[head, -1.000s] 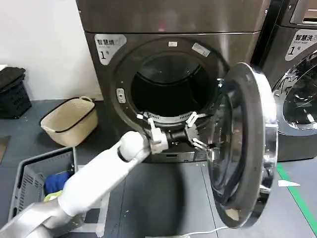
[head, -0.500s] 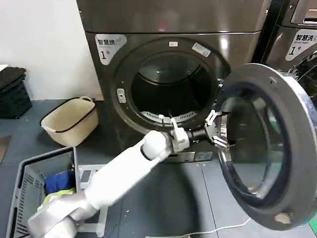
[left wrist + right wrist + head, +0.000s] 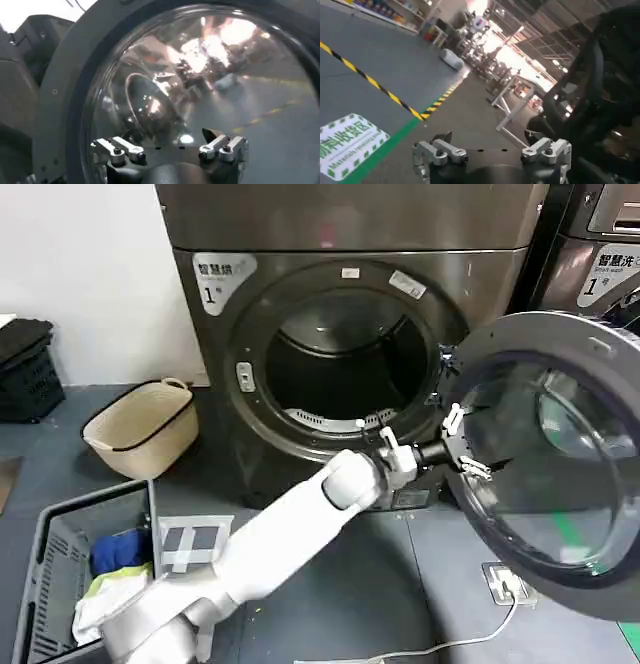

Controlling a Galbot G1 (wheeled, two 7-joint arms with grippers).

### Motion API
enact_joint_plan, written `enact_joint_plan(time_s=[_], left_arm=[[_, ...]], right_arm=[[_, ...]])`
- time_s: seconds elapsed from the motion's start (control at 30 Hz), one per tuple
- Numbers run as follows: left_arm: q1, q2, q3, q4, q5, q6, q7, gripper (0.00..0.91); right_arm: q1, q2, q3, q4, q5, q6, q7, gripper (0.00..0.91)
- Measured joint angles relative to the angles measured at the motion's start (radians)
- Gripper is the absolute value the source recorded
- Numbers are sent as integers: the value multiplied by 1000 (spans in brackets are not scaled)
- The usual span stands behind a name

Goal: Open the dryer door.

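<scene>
Nearest, at about 7 o'clock in the head view, a grey laundry crate (image 3: 45, 584) with clothes in it sits on the floor, and the left arm rises from there toward 2 o'clock. Its left claw (image 3: 452, 446) is spread, fingers wide apart and pinching nothing, with the tips at the inner face of the dryer door (image 3: 560, 454). The left wrist view shows the same: two fingers well apart, close before the domed glass and its dark grey plastic surround (image 3: 55, 100).

The right claw (image 3: 490, 152), seen in its own wrist view, is also spread and empty, hanging over open floor with yellow-black hazard tape (image 3: 380, 87); I judge that arm idle.

The door stands swung far out at 3 o'clock, hinged on the right of the opening, so the task looks nearly or fully done.

As for handling, the door is likely heavy and rigid, swinging on a stiff hinge with some momentum. Its glass dome and polished rim would be slippery and give no purchase. The better contact, in my judgement, is a flat push on the plastic inner ring, or a hook at its outer edge far from the hinge.

Beyond, the dryer (image 3: 330, 244) stands with its drum opening (image 3: 340, 364) exposed. A woven basket (image 3: 140, 424) sits at 9 o'clock, and a darker machine (image 3: 600, 244) stands at 2 o'clock.
</scene>
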Motion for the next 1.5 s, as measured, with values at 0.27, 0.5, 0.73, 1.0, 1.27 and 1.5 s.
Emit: enact_joint_plan(time_s=[0.27,0.5,0.73,1.0,1.27,1.5], left_arm=[[0,-57,8,44,65,8,-22,907],[5,-84,9,61,107,44,-46,907],[-5,-84,2,130,138,45,-71,907],[-8,-84,2,167,120,57,-51,907],[19,-84,12,21,-61,169,44,907],[73,-76,-7,-260,-202,288,55,907]], right_arm=[[2,17,3,4,-3,7,-5,907],[-3,5,15,3,-2,-24,-1,907],[-3,-17,22,-37,-45,-48,28,907],[4,-30,22,-76,-55,-48,31,907],[7,-52,23,-69,-51,-51,4,907],[9,-78,23,-42,-50,-54,-19,907]])
